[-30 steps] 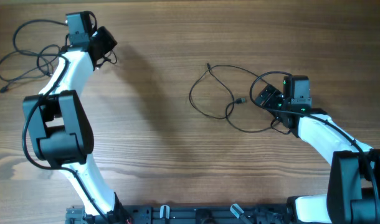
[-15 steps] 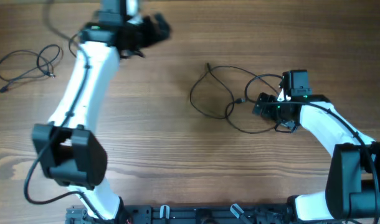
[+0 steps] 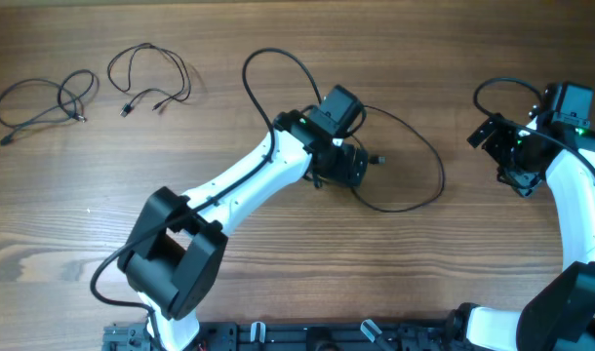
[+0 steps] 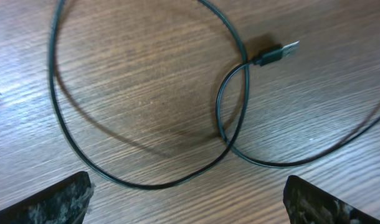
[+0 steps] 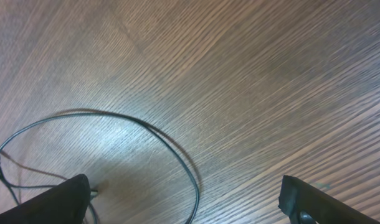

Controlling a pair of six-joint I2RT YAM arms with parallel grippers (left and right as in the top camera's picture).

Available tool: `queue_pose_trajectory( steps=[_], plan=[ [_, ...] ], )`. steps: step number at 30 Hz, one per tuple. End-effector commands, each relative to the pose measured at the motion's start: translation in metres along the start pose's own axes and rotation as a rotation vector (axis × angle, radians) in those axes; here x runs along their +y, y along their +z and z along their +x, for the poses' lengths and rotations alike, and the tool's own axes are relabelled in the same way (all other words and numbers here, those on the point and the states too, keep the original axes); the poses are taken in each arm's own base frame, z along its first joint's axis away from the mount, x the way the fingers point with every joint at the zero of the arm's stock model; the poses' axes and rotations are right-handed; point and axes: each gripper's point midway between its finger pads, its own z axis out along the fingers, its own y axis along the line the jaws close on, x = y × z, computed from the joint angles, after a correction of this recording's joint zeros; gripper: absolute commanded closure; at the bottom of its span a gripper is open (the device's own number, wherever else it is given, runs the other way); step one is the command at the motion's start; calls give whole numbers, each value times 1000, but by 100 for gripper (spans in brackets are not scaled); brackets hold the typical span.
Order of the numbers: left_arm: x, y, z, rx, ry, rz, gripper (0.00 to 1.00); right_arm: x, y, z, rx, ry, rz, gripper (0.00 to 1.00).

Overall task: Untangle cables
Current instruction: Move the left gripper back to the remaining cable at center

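Hovering released, jaws spread, the left gripper (image 4: 189, 205) flanks the looped cable (image 4: 228, 138), not touching it.

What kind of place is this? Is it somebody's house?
Probably a robot lab workbench, not a house. A white-and-black left robot arm and a matching right arm work over a brown wooden table, with thin black cords laid out on it.

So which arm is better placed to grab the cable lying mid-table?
Left, probably: the left claw hangs open over the cable, at its crossing and plug; the right claw sits well aside.
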Motion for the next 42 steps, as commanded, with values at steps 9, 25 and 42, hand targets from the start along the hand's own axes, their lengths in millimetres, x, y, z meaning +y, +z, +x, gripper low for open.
queue_pose_trajectory(
  steps=[9, 25, 42],
  plan=[
    [-28, 80, 41, 98, -96, -42, 4, 7, -4, 3, 13, 0, -28, 0],
    [-6, 70, 79, 179, -374, -256, 31, 7, -4, 3, 13, -1, -28, 0],
    [121, 0, 68, 304, -703, -555, 12, 7, -3, 3, 12, 0, -29, 0]
  ],
)
